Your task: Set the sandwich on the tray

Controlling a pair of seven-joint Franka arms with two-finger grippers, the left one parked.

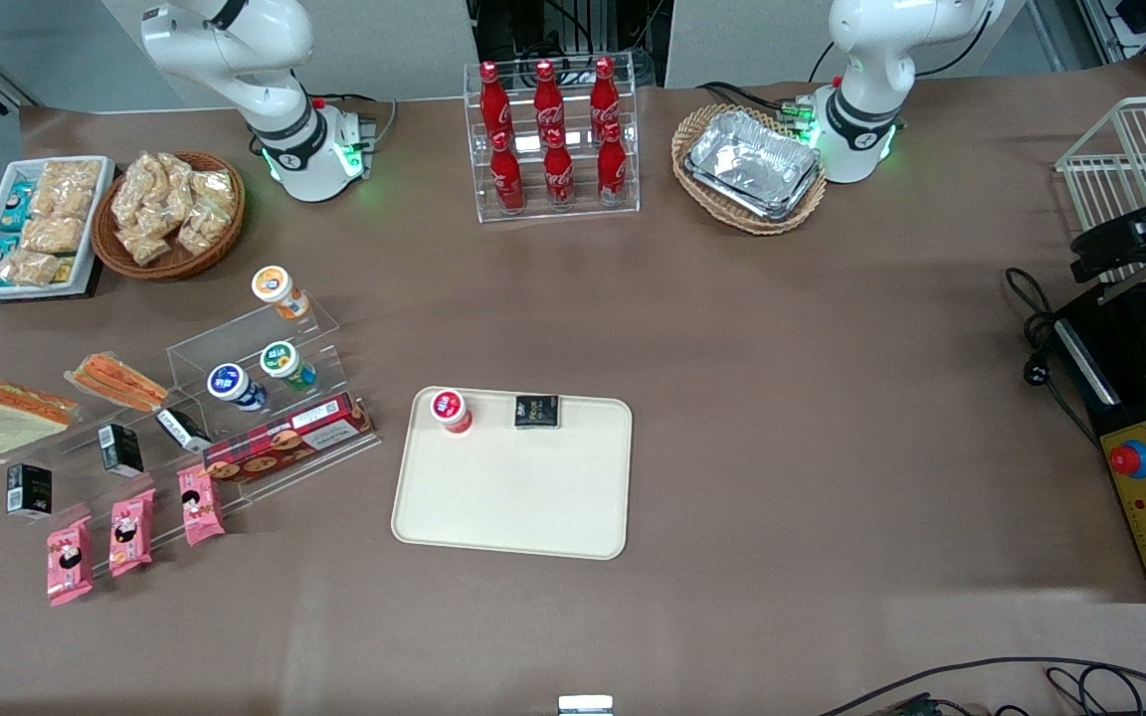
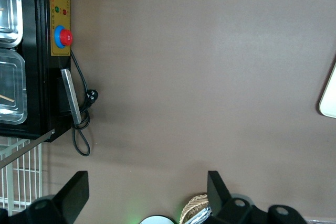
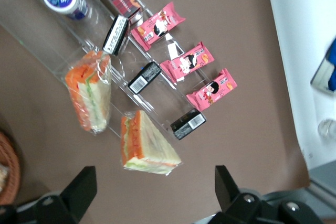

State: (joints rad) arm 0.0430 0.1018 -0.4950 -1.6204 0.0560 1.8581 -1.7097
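My gripper (image 3: 152, 192) hangs wide open and empty, well away from the sandwich (image 3: 146, 146). That wedge lies on the end of the acrylic riser (image 1: 235, 398), toward my working end. The tray (image 1: 513, 497) sits well apart from it, carrying a red-lidded cup (image 1: 451, 410) and a black packet (image 1: 536, 411).

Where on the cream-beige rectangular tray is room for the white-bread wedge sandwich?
The cream-beige tray is bare nearer the camera than red-lidded cup and black packet; crowded only at the far edge, where those two stand.
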